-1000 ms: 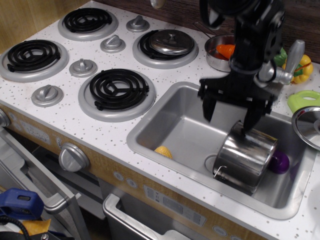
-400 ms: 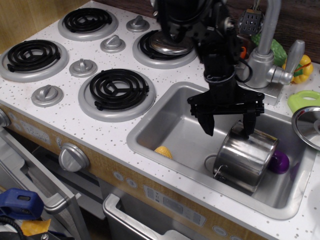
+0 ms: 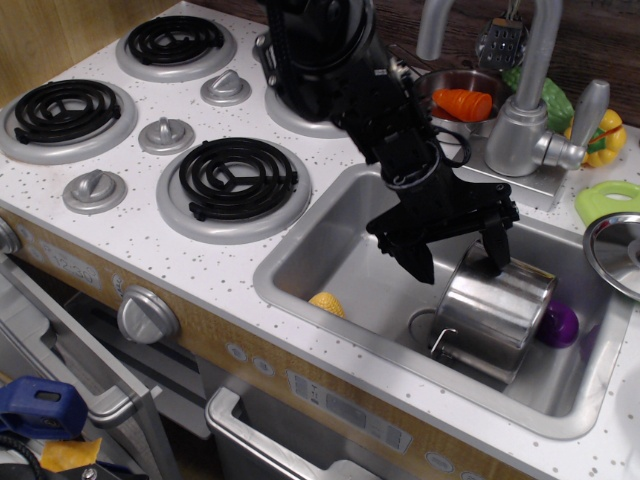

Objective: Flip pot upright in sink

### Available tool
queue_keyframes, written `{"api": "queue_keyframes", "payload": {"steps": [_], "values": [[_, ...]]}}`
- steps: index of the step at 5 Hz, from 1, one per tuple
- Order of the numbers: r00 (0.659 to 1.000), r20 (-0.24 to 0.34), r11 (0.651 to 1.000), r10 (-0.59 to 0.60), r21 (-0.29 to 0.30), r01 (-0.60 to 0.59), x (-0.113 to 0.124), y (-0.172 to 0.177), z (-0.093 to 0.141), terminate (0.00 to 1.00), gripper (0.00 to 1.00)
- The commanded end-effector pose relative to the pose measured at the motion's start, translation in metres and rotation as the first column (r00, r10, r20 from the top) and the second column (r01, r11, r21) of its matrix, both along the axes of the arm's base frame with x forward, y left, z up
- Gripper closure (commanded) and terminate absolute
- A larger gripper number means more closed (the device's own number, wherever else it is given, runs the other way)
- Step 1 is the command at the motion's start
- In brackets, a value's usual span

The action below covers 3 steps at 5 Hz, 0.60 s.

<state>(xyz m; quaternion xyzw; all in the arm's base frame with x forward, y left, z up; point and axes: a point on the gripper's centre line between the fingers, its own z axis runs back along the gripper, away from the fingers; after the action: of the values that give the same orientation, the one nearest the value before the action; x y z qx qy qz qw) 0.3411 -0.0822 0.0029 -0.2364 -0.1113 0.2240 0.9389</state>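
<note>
The shiny steel pot (image 3: pixel 492 312) lies tilted, on its side, in the right half of the sink (image 3: pixel 330 235), with a wire loop handle at its lower left. My black gripper (image 3: pixel 458 260) hangs over the pot's upper left edge with its jaws spread wide. One finger (image 3: pixel 497 250) touches or nearly touches the pot's top rim; the other (image 3: pixel 418 262) hangs free to the left. The jaws grip nothing.
A yellow toy (image 3: pixel 327 303) and a purple toy (image 3: pixel 558 325) lie in the sink. The faucet (image 3: pixel 525 100) stands behind it, with a small pan holding a carrot (image 3: pixel 462 102). A steel lid (image 3: pixel 615 250) lies at the right. Stove burners (image 3: pixel 232 180) fill the left.
My arm has swung left and lower, so that the gripper is angled over the pot's left side. The pot has settled slightly in place.
</note>
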Motion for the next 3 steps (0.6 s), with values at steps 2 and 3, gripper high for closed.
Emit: {"api": "queue_keyframes", "payload": {"steps": [2, 3], "values": [[0.99, 0.081, 0.981, 0.111, -0.171, -0.096, 0.008, -0.024, 0.016, 0.0, 0.0], [0.987, 0.085, 0.975, 0.136, -0.186, -0.118, 0.011, -0.035, 0.016, 0.0, 0.0]]}}
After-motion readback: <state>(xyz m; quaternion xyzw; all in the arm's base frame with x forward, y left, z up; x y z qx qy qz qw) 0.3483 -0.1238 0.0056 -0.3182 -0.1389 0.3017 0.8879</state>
